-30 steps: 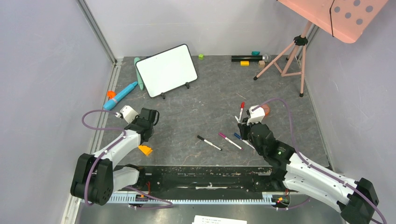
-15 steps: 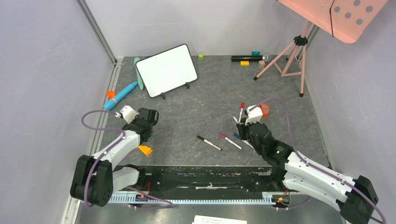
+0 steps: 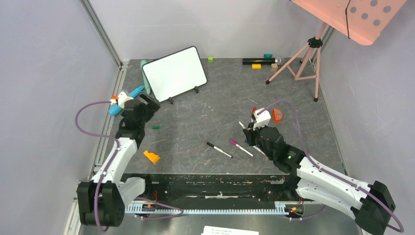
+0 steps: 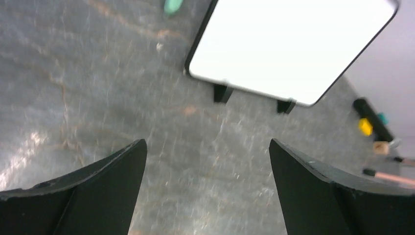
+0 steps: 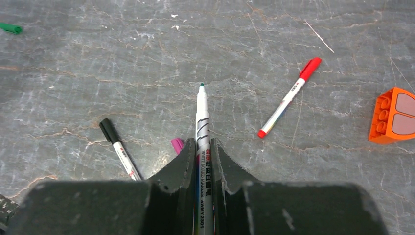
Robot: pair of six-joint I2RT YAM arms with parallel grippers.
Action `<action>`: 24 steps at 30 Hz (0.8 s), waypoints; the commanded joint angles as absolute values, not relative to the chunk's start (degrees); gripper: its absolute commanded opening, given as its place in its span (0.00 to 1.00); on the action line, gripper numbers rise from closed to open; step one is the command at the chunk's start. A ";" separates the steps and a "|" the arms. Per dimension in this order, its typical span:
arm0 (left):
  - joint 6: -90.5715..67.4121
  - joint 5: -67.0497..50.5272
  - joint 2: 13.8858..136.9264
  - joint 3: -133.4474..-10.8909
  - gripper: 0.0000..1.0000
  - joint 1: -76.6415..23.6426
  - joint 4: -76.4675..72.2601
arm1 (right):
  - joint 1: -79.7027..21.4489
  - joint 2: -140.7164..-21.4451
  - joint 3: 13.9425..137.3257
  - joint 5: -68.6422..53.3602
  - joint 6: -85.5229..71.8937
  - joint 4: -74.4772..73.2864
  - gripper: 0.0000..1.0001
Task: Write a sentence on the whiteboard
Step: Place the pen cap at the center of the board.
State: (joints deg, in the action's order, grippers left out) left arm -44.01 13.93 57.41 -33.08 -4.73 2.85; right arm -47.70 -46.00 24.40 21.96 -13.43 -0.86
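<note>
Clamps an uncapped green-tipped marker [image 5: 202,122] between the right fingers [image 5: 178,166], tip pointing out over the tabletop [image 3: 205,122], with a red pen [image 5: 289,105] and a black pen [image 5: 117,147] lying nearby. Holds the left fingers [image 4: 98,196] spread wide apart above bare tabletop, facing the whiteboard [image 3: 174,73]. Shows that board propped tilted on black feet at the back, left of centre, face plain white.

- The top camera looks steeply down from above and behind the arm bases, far enough back to take in the whole grey marbled desk [image 3: 210,122].
- The left wrist camera sits low and faces out between the left pincer [image 4: 206,147] fingers toward the black-framed white whiteboard [image 4: 293,44], which the top view also shows.
- The right wrist camera looks closely down along the white green-tipped marker [image 5: 201,122] in the right pincer [image 5: 201,145]. It shares the orange plastic block [image 5: 391,115] with the top view.
</note>
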 commanded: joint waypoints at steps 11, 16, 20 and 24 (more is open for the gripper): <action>-40.36 -13.59 78.68 -40.66 0.98 12.19 -23.01 | -47.45 -46.52 31.11 16.90 -11.62 -1.89 0.00; -34.26 -10.27 81.03 -35.93 0.99 12.29 -40.73 | -47.49 -46.76 32.90 17.88 -10.48 -3.29 0.00; -31.45 -10.47 82.55 -35.44 1.00 12.68 -42.55 | -47.40 -47.32 33.70 17.17 -9.71 -2.88 0.00; -32.06 -16.30 86.97 -41.48 1.00 13.44 -35.40 | -47.37 -47.99 34.39 13.95 -8.92 -0.71 0.00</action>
